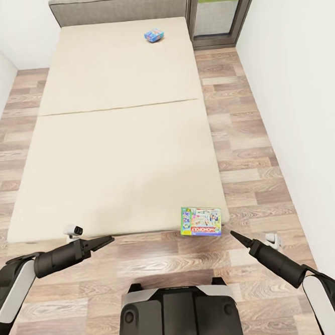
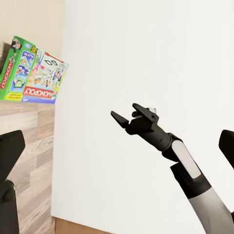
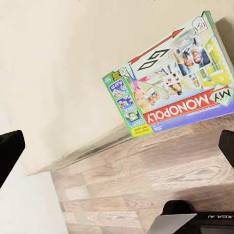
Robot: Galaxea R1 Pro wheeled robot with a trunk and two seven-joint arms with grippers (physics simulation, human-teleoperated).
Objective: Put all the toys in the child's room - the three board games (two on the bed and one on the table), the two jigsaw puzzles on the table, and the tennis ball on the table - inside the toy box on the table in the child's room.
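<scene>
Your left gripper (image 1: pixel 106 240) and right gripper (image 1: pixel 235 235) hover over the wood floor (image 1: pixel 160 264) just before the bed (image 1: pixel 119 131), both with jaws apart and holding nothing. The Monopoly box (image 1: pixel 201 221) lies on the bed's near corner, just beyond your right gripper. 1 small blue game box (image 1: pixel 154 35) lies far up, near the headboard (image 1: pixel 119 7).

A Monopoly box (image 1: pixel 201 222) overhangs the bed's (image 1: pixel 111 157) near right corner; a blue game box (image 1: pixel 154 35) lies far.

arms: white upper shells, black forearms | jaws: black, tapered | base: black-grey, rounded
</scene>
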